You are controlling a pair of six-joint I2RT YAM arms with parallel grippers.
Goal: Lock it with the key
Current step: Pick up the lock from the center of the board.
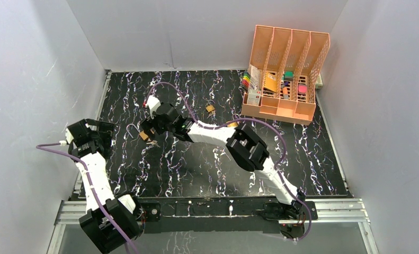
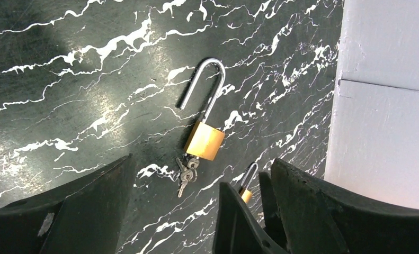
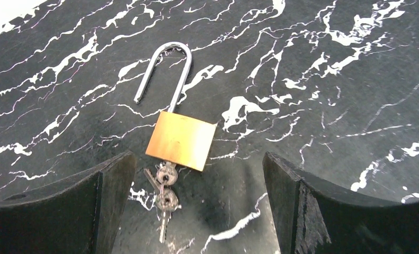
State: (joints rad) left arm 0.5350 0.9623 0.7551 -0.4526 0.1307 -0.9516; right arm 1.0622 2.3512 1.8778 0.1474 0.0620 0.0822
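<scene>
A brass padlock (image 3: 180, 140) lies flat on the black marbled table, its steel shackle (image 3: 167, 69) swung open. A key (image 3: 166, 174) sits in its bottom, with more keys (image 3: 165, 203) on the ring. My right gripper (image 3: 197, 174) is open just above the table, its fingers either side of the keys. In the top view it (image 1: 150, 132) hovers over the padlock (image 1: 143, 136). My left gripper (image 2: 202, 174) is open and empty, at the table's left (image 1: 102, 132). It also sees the padlock (image 2: 204, 140) and keys (image 2: 186, 172).
A second small brass padlock (image 1: 210, 108) lies further back on the table. It also shows low in the left wrist view (image 2: 246, 191), beside a dark part (image 2: 239, 222). An orange desk organiser (image 1: 284, 79) stands back right. White walls (image 2: 387, 106) enclose the table.
</scene>
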